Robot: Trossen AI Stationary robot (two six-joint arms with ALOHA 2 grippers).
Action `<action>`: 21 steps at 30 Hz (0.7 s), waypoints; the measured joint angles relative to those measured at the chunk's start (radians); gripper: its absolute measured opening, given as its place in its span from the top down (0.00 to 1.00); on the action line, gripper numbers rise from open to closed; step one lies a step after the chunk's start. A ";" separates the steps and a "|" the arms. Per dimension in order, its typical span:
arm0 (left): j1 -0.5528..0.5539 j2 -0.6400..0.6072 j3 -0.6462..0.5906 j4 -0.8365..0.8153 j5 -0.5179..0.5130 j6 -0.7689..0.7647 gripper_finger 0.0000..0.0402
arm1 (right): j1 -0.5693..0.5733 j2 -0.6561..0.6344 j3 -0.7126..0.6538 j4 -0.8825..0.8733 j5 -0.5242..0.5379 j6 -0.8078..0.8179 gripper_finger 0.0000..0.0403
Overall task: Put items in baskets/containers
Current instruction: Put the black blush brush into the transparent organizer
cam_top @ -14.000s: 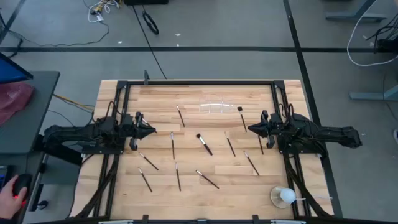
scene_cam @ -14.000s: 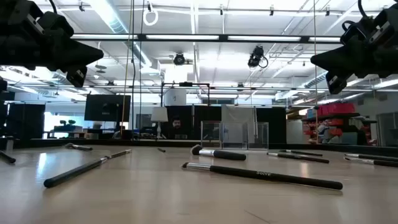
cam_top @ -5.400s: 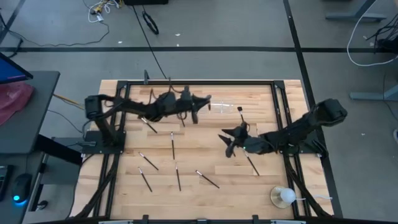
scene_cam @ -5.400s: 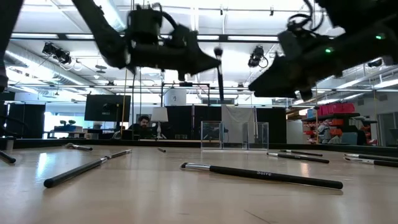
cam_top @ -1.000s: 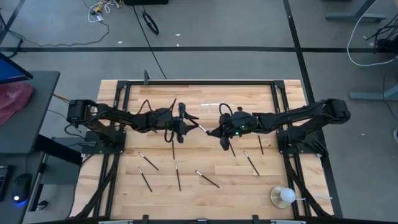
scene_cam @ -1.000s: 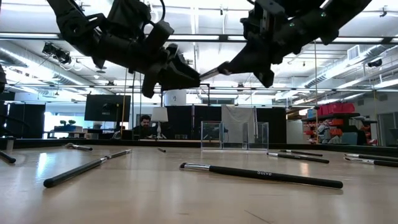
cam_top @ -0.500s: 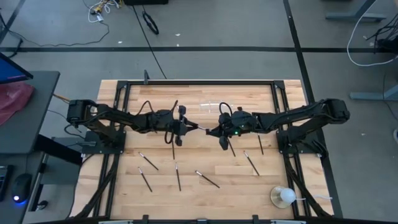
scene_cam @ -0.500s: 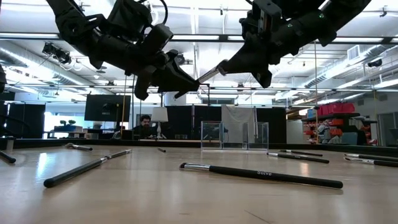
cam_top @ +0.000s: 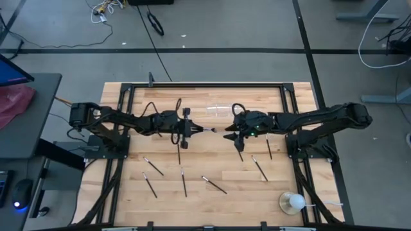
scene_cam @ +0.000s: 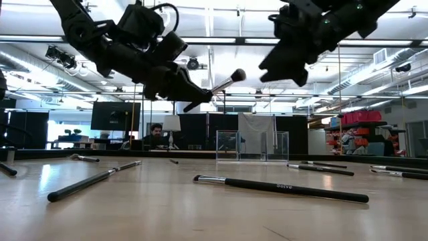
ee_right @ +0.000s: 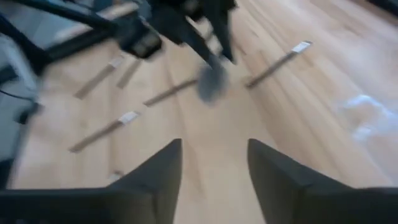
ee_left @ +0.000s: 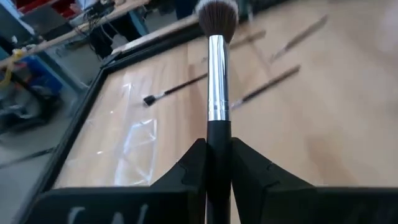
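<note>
Above the table's middle my left gripper [cam_top: 191, 130] is shut on a makeup brush [cam_top: 204, 130] with a dark handle, a silver ferrule and a brown tuft [scene_cam: 237, 75]. My right gripper [cam_top: 229, 135] hangs open just right of the tuft and touches nothing; its wrist view shows the blurred tuft [ee_right: 211, 84] ahead of its spread fingers [ee_right: 163, 168]. The clear organizer [cam_top: 221, 110] stands on the wood near the far edge, also visible in the left wrist view [ee_left: 138, 140]. Several other brushes [cam_top: 178, 149] lie flat on the table. My left gripper pinches the brush's dark handle [ee_left: 218, 129] between its two fingers, just behind the silver ferrule. The fingers come from the table's left, and the brush runs along them and out past their tips. It is lifted clear of the table, tuft end toward the right and sloping upward.
Loose brushes lie at the near left [cam_top: 153, 167], near the middle [cam_top: 214, 185] and at the right [cam_top: 259, 168]. A white ball on a clear round base [cam_top: 293, 203] stands at the near right corner. Black frame rails [cam_top: 125, 109] run along both sides.
My left gripper has shut on the brush's handle and rolled. My right gripper has let go of the brush, opened, and drawn back a little from it. The brush stays lifted, now held by the left gripper alone.
</note>
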 joint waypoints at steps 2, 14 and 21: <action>0.028 0.000 -0.037 0.103 0.079 -0.072 0.87 | 0.012 -0.002 -0.026 0.006 0.055 -0.029 0.49; 0.054 -0.001 -0.159 0.482 0.230 -0.337 0.87 | 0.087 0.316 -0.298 1.182 0.221 -0.243 0.45; 0.022 -0.001 -0.159 0.490 0.159 -0.336 0.87 | 0.083 0.500 -0.102 1.250 0.226 -0.347 0.46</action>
